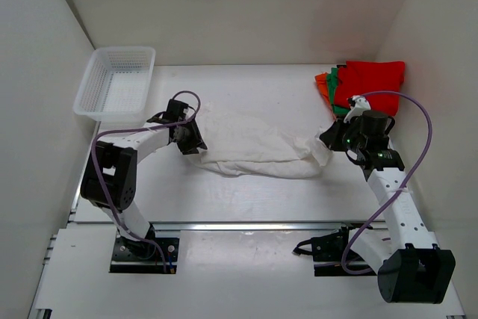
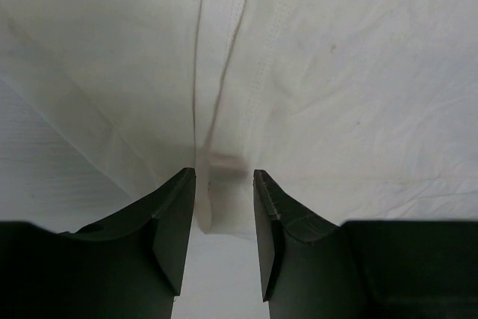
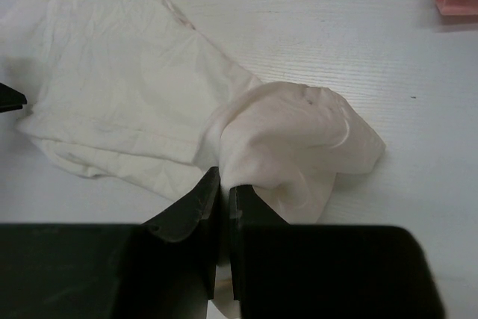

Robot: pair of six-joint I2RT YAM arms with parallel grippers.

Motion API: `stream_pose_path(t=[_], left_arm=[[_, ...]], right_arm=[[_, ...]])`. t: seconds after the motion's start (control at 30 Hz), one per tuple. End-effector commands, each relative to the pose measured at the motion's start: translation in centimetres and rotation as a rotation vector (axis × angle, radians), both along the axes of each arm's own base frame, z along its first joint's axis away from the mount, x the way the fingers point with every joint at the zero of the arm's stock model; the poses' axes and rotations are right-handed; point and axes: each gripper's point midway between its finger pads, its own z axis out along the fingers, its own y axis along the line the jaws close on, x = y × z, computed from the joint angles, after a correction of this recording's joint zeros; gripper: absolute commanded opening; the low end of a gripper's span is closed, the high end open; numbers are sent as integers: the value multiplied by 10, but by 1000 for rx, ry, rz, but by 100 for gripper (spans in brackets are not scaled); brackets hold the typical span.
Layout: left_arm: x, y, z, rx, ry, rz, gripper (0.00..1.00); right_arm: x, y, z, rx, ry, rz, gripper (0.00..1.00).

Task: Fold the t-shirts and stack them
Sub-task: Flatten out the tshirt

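Note:
The white t-shirt (image 1: 254, 149) lies crumpled across the middle of the table. My left gripper (image 1: 194, 140) is at its left end. In the left wrist view the left gripper (image 2: 224, 184) is open, with a seamed edge of the white t-shirt (image 2: 336, 72) lying between the fingertips. My right gripper (image 1: 327, 138) is at the shirt's right end. In the right wrist view the right gripper (image 3: 225, 184) is shut on a bunched fold of the white t-shirt (image 3: 291, 132), lifted slightly. The red t-shirt (image 1: 373, 78), green t-shirt (image 1: 337, 95) and orange t-shirt (image 1: 323, 84) lie piled at the back right.
A white mesh basket (image 1: 84, 98) stands at the back left corner. White walls close the table on the left, back and right. The coloured pile sits just behind the right arm.

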Motion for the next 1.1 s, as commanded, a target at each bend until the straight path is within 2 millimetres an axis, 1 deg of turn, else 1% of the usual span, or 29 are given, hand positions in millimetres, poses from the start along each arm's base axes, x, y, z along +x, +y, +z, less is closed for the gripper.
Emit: stream_pose_path(t=[0.0,0.07,0.1,0.13,0.17,0.2,0.23,0.27,0.3,0.33,0.37,0.4,0.43,0.47,0.57,0.6,0.67,0.7,0.73,0.77,0.8,0.83,0.87,0.9,0.93,0.97,1.0,1.03,1.07], left_arm=[[2,-7,-4,6,-11,-17,48],[2,-10,-5,-9,-7,-21,48],[6,-15,0,-30,-26,-21,48],[6,-17,0,-38,-27,-21,48],[9,-18,-1,-36,-29,-19,47],[10,-22,3,-44,-36,-29,47],[8,-22,1,-44,-21,-29,45],[11,-25,1,-52,-27,-37,44],[12,-27,3,-65,-28,-37,42],[12,-30,6,-77,-35,-43,34],[11,-29,6,-84,-32,-36,31],[11,-31,7,-98,-34,-37,24],[12,-32,11,-117,-42,-34,12],[12,-31,12,-117,-49,-34,3],[13,-33,20,-133,-59,-37,0],[15,-33,26,-138,-69,-38,0],[20,-33,44,-162,-91,-40,0],[30,-34,65,-184,-137,-47,0],[41,-31,93,-194,-192,-47,0],[45,-24,104,-197,-200,-31,0],[55,-16,137,-206,-257,-25,0],[62,-13,158,-216,-290,-17,0],[74,0,199,-227,-368,4,0],[83,13,242,-236,-445,23,0],[87,18,290,-254,-544,18,0],[88,31,304,-257,-553,41,0],[89,46,343,-258,-628,67,0],[87,51,362,-272,-665,64,0],[80,70,408,-282,-768,96,0]], right_arm=[[7,1,14,9,-62,3,0],[7,2,14,10,-65,6,0],[8,2,14,11,-63,5,0],[7,2,14,12,-63,7,0],[6,2,10,9,-56,10,1],[6,2,11,16,-48,4,0],[8,1,13,11,-58,4,0],[7,3,10,16,-50,4,0],[8,3,13,9,-64,11,0],[8,3,14,12,-63,9,0],[8,3,12,9,-56,9,0],[8,3,13,10,-60,9,0],[9,3,16,13,-69,7,0],[8,3,11,8,-52,10,0],[8,3,14,10,-59,11,0],[9,2,12,7,-50,7,0],[10,1,17,-3,-61,4,0],[10,0,18,-8,-54,6,0],[13,-3,30,-2,-77,3,0],[17,-9,46,-11,-114,-3,0],[18,-10,53,-11,-124,-4,0],[22,-16,73,-16,-162,-14,0],[24,-20,95,-19,-203,-24,1],[26,-23,105,-25,-219,-30,0],[30,-27,125,-28,-252,-37,0],[29,-32,154,-19,-309,-49,0],[28,-34,165,-16,-330,-58,0],[28,-38,186,-9,-369,-62,0],[24,-40,205,1,-413,-66,0]])
